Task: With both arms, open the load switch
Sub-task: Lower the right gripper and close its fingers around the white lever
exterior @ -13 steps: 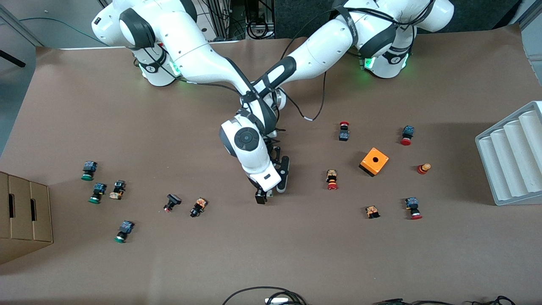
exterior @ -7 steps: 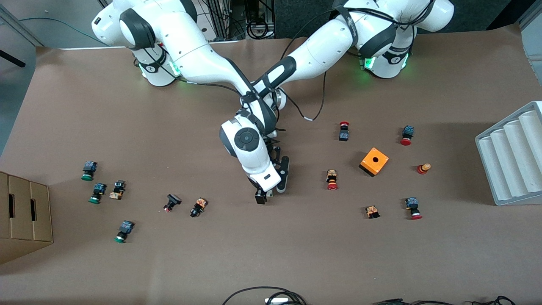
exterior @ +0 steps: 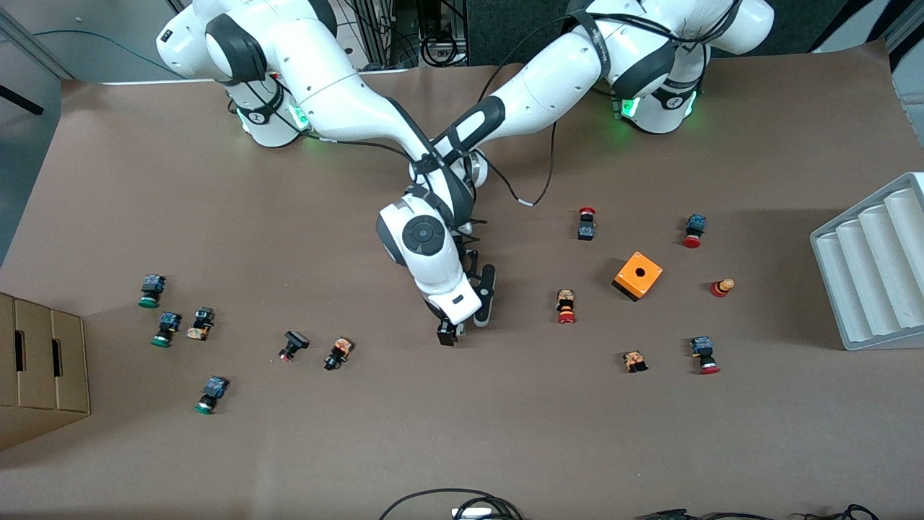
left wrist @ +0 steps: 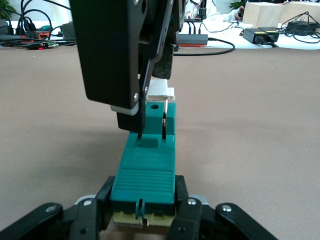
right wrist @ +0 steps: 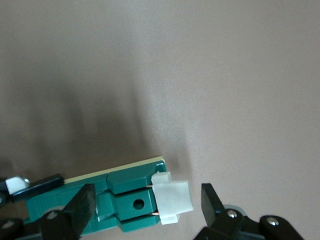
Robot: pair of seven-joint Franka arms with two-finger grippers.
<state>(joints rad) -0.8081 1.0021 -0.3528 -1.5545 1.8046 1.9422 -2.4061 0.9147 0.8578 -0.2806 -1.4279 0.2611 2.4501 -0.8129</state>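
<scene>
Since a second ago the right arm's wrist has crept slightly toward the left arm's end of the worktop (exterior: 650, 448). One load switch (left wrist: 146, 165) lies mid-worktop, hidden under both tools in the front view. Left tool (left wrist: 145, 215) is clamped tight on its green end. Right tool (right wrist: 145, 205) straddles the end with the white sliding piece (right wrist: 172, 197), fingers (right wrist: 212, 205) spread, not touching. One orange box (exterior: 638, 275) sits toward the left arm's end.

I see an orange box (exterior: 638, 275), scattered push buttons (exterior: 566, 305), a grey tray (exterior: 873, 263), and cardboard boxes (exterior: 40, 365) on my table.
</scene>
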